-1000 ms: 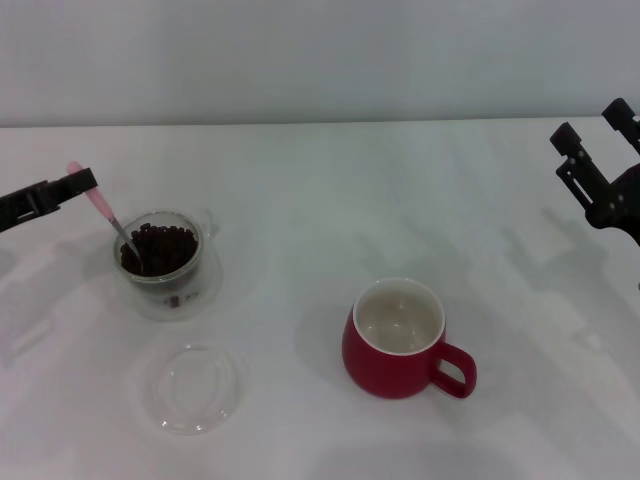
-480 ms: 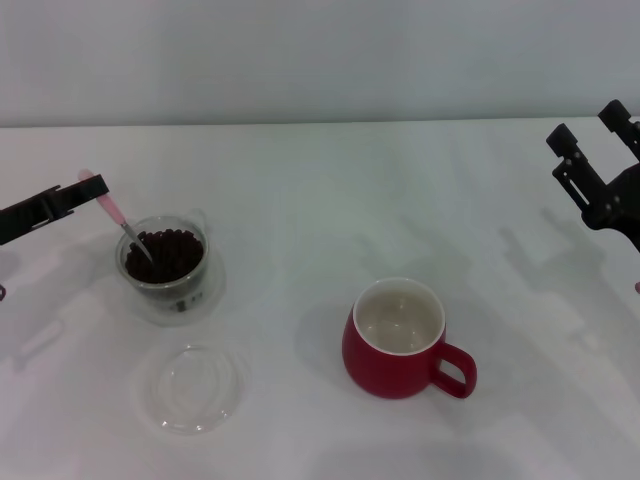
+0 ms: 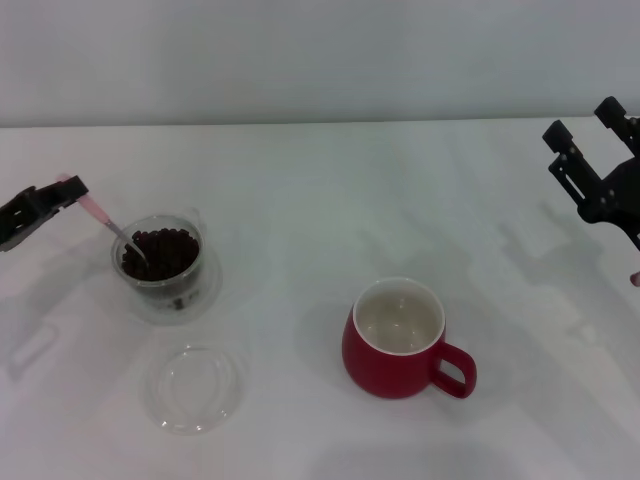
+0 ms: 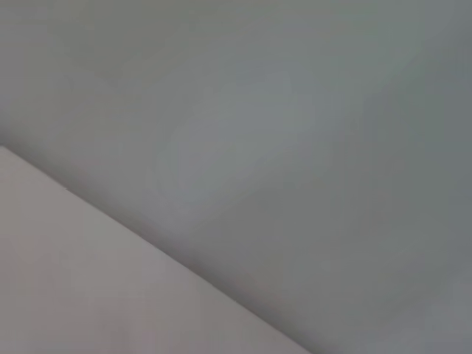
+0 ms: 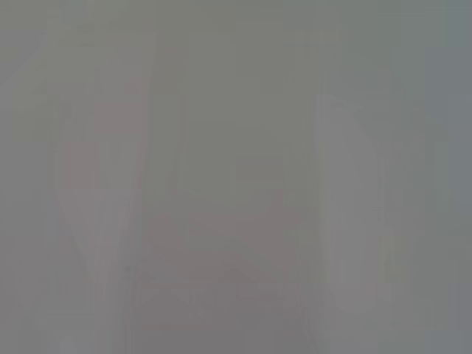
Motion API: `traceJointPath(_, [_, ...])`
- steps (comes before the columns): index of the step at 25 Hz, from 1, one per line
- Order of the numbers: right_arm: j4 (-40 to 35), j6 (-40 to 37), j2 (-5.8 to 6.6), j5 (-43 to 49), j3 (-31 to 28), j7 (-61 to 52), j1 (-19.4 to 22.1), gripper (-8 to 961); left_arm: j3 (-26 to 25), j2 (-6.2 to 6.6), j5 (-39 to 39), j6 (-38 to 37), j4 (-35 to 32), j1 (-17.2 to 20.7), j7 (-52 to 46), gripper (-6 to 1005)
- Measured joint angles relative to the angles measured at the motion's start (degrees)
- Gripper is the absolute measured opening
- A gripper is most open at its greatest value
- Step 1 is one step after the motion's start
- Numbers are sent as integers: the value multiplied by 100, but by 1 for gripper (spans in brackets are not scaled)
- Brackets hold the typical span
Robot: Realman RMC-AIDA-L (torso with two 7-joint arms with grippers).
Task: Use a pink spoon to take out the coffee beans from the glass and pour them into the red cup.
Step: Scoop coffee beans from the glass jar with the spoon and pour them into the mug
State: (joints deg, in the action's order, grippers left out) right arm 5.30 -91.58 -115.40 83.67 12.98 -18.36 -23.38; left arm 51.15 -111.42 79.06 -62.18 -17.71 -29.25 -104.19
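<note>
The left end effector (image 3: 62, 192) is clamped on the pink spoon (image 3: 104, 218), whose bowl dips among the coffee beans (image 3: 160, 250) in the glass (image 3: 160, 265) just beside it. The red cup (image 3: 398, 340), well off to its right, looks empty, so every scoop remains. The right end effector (image 3: 590, 140) is parked far beyond, fingers apart

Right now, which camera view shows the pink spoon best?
The head view. It shows the pink spoon whole: its pink handle is in the left gripper and its metal bowl sits among the coffee beans in the glass. Neither wrist view shows the spoon at all.
</note>
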Motion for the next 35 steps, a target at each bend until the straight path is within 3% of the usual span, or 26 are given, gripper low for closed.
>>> traceJointPath(17, [-13,326,0,0,-41,-17,-223,685,-18,32,-1236,-67,113,559,-35,127])
traceJointPath(35, [-62,547,9,-10,-42,-3,-271,685,-222,68,-1416,-619,240,658,-205,126])
